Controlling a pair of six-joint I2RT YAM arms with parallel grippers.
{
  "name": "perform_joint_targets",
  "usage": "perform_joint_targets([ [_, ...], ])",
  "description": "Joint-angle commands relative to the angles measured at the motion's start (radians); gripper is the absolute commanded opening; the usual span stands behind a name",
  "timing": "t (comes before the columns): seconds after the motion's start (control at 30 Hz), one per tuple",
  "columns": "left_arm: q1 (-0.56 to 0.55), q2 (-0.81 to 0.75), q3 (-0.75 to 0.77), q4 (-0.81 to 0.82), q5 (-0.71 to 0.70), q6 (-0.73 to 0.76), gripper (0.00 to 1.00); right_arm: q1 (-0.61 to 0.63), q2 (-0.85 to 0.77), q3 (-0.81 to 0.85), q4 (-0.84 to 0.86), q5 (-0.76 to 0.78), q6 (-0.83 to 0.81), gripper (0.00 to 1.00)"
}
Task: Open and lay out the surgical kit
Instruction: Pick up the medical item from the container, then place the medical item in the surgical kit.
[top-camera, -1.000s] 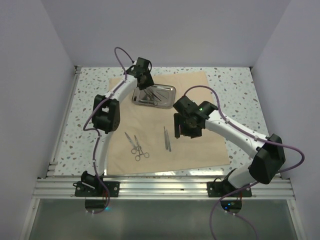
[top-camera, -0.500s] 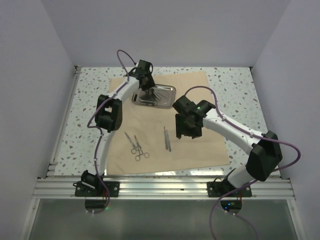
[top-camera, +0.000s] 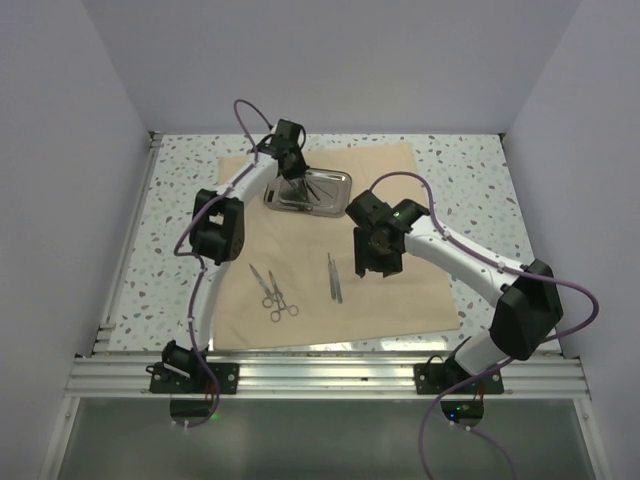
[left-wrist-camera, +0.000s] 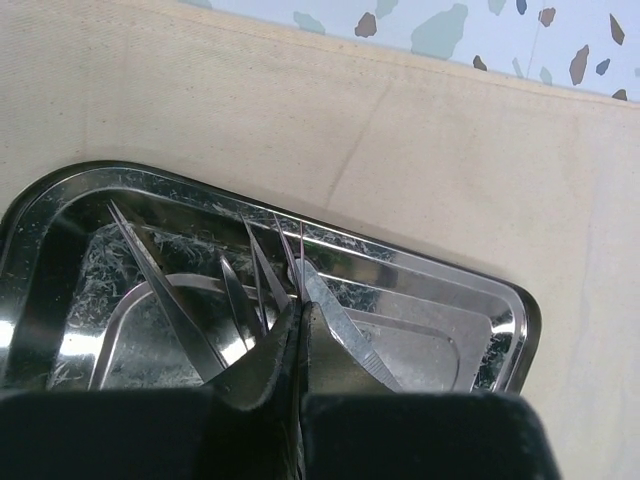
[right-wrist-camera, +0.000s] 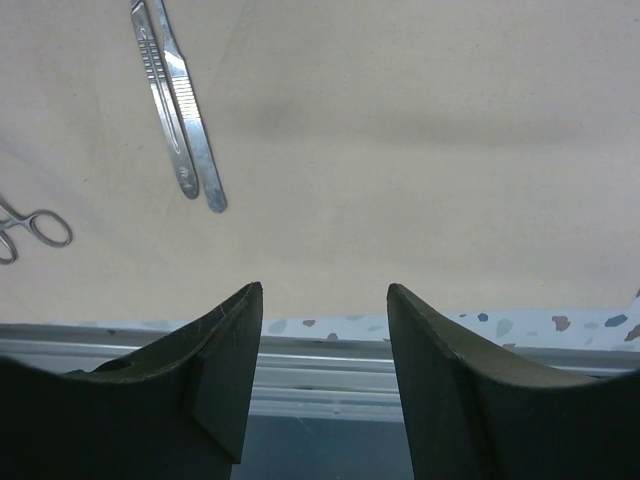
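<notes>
The tan cloth wrap (top-camera: 400, 290) lies spread flat on the table. The steel tray (top-camera: 343, 181) sits at its far middle with several slim instruments in it. My left gripper (top-camera: 296, 180) is down in the tray. In the left wrist view its jaws (left-wrist-camera: 300, 312) are shut on thin pointed tweezers (left-wrist-camera: 293, 255), with other tweezers (left-wrist-camera: 160, 290) and a flat handle (left-wrist-camera: 345, 325) lying beside them. Scissors and forceps (top-camera: 275, 295) and two slim flat handles (top-camera: 334, 277) lie on the cloth. My right gripper (top-camera: 362, 268) hovers open and empty to the right of the handles (right-wrist-camera: 180, 120).
The speckled tabletop (top-camera: 470, 170) surrounds the cloth. A metal rail (top-camera: 330, 375) runs along the near edge and shows between my right fingers (right-wrist-camera: 225, 350). A ring handle (right-wrist-camera: 45, 228) lies at the left of the right wrist view. White walls close in the sides and back.
My left gripper has shifted slightly right and down into the tray. My right gripper has edged a little toward the far left. The instruments on the cloth have not moved.
</notes>
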Motion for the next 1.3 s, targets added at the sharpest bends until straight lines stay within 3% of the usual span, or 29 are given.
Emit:
perform_joint_targets([
  [0.0,0.007,-0.103,-0.004,0.032,-0.003,0.017,0.00,-0.004,0.005,0.004,-0.005,0.009,-0.001,0.56],
  [0.5,0.071,-0.247,-0.023,0.015,0.228,0.023,0.00,-0.005,-0.033,-0.027,0.001,0.020,0.008,0.62],
  [0.63,0.039,-0.311,-0.140,0.020,0.256,0.025,0.00,-0.062,-0.082,0.016,-0.089,0.090,0.017,0.63],
  [0.77,-0.083,-0.405,-0.295,0.058,0.233,-0.001,0.00,-0.192,-0.188,0.104,-0.152,0.155,0.002,0.72],
  [1.0,-0.399,-0.422,-0.441,0.124,0.153,-0.176,0.00,-0.243,-0.240,0.315,-0.320,0.400,-0.015,0.98],
  [1.27,-0.593,-0.344,-0.440,0.118,0.087,-0.371,0.00,-0.254,-0.328,0.294,-0.367,0.411,0.003,0.98],
])
